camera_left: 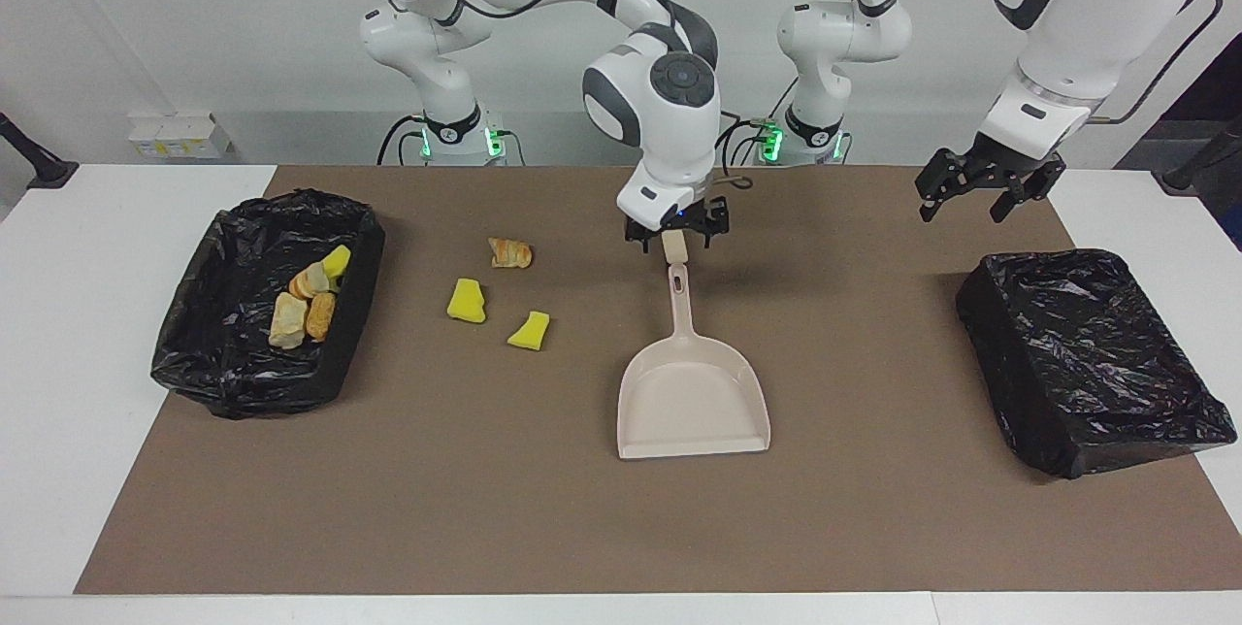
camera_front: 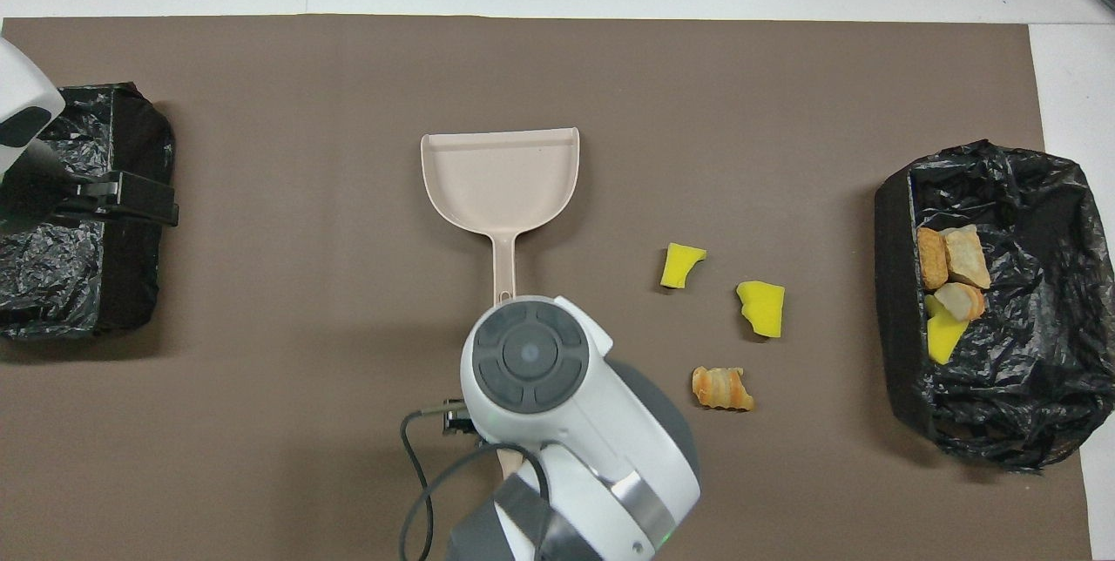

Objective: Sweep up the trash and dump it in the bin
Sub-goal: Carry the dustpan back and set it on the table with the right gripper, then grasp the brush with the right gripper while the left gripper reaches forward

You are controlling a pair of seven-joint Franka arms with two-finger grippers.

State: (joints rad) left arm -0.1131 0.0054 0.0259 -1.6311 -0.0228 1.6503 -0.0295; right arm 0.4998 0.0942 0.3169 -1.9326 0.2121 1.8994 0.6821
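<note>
Two black-lined bins (camera_left: 267, 314) (camera_left: 1092, 358), one dustpan (camera_left: 694, 402), seven trash scraps (camera_left: 467, 301), three loose, four binned

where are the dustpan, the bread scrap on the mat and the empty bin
dustpan (camera_left: 693, 404), facing view, middle of the pan's floor
bread scrap (camera_left: 510, 253), facing view, middle of the lump
empty bin (camera_left: 1092, 353), facing view, black liner across its middle

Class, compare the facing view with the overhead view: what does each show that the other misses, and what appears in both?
Only the facing view shows both arm bases and the right gripper, open above the end of the dustpan handle. Only the overhead view shows the right arm's wrist hiding that handle end. Both show the left gripper open over the empty bin, three scraps on the mat, and four scraps in the other bin.
</note>
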